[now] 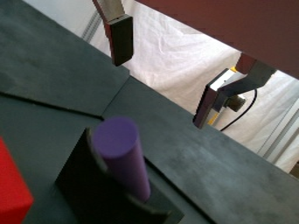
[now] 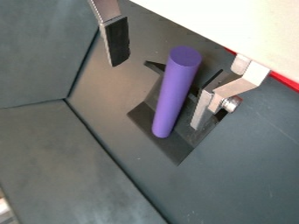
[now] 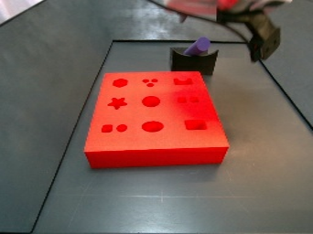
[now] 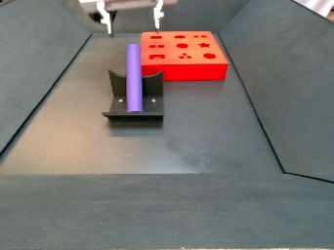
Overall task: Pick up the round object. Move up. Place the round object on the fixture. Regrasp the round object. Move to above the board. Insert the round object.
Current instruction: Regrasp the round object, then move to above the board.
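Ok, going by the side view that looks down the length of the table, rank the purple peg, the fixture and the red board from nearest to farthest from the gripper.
The gripper is open, above the peg's far end.
1. Purple peg: its upper end lies just under the fingers.
2. Fixture: beneath the peg, lower down.
3. Red board: off to the side, apart from the fixture.

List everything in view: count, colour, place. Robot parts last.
Peg: one, purple, leaning on the fixture, free of the gripper.
Fixture: one, dark L-shaped bracket on a base plate, on the floor beside the board.
Board: one, bright red, flat on the floor, shaped holes in its top, all empty.
Floor: dark grey, with sloped dark walls around it.
Gripper: one, open, above the peg's upper end; in one wrist view its silver fingers with dark pads stand on either side of the peg without touching it.
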Controlling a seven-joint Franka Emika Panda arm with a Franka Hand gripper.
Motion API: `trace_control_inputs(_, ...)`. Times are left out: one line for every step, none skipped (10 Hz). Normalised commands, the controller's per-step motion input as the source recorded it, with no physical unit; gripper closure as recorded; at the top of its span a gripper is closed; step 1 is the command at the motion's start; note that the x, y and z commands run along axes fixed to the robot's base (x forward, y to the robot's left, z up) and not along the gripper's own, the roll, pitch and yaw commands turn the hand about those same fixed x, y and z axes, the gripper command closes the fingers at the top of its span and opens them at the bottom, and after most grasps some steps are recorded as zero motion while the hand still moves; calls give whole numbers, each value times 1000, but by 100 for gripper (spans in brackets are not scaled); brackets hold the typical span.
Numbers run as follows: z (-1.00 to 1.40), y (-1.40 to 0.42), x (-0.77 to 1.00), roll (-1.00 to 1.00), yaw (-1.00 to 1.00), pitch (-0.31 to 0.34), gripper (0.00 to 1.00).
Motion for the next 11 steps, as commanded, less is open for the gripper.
trace_control_inputs(-1000,9,125,70,62,-52,0)
trace_control_inputs(-842,7,111,66,47,-52,0)
trace_control_inputs(-675,2,97,67,35,-49,0)
trace_control_inputs(-511,-4,87,67,25,-45,0)
trace_control_inputs(-347,-5,81,71,16,-38,0)
trace_control_inputs(0,0,0,0,0,0,100)
trace_control_inputs(1000,-30,64,-171,42,344,100)
trace_control_inputs(1000,-31,64,-175,66,342,100)
trace_control_inputs(1000,-28,62,-161,108,325,100)
trace_control_inputs(1000,-30,63,-99,201,264,100)
trace_control_inputs(1000,-31,64,-70,227,237,100)
